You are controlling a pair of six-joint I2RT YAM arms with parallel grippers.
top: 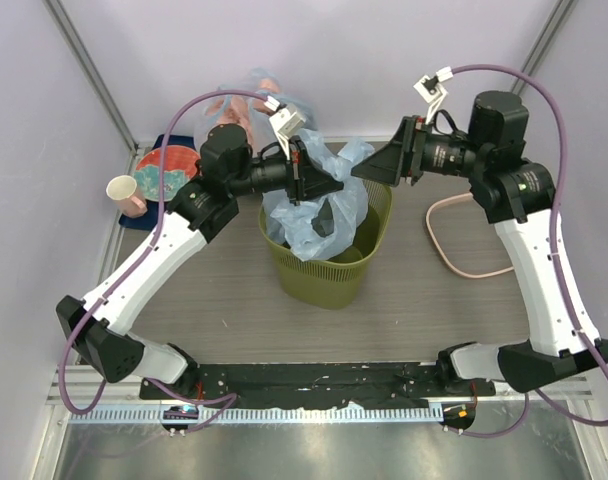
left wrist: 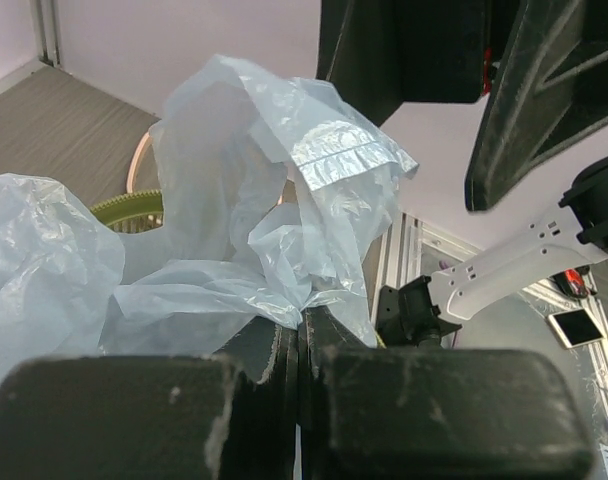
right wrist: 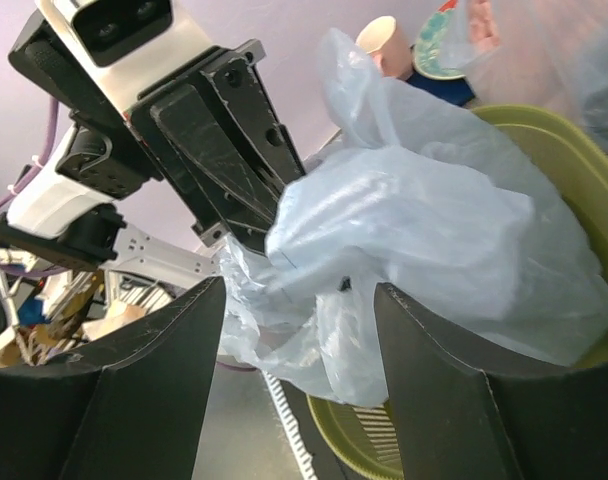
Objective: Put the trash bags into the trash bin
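The olive-green trash bin (top: pixel 354 272) stands mid-table. The light-blue trash bag (top: pixel 319 215) hangs crumpled over its open top, partly inside. My left gripper (top: pixel 334 187) is shut on a pinched fold of the bag (left wrist: pixel 284 260) above the bin. My right gripper (top: pixel 362 170) is open, its fingers (right wrist: pixel 174 360) either side of a bulge of the bag (right wrist: pixel 404 230), above the bin's far rim (right wrist: pixel 554 140). The bin rim also shows in the left wrist view (left wrist: pixel 134 207).
A knotted blue bag with pink lumps (top: pixel 246 100) lies at the back. A red plate (top: pixel 169 168) and a pink mug sit at the back left. A pink cable (top: pixel 454 235) loops right of the bin.
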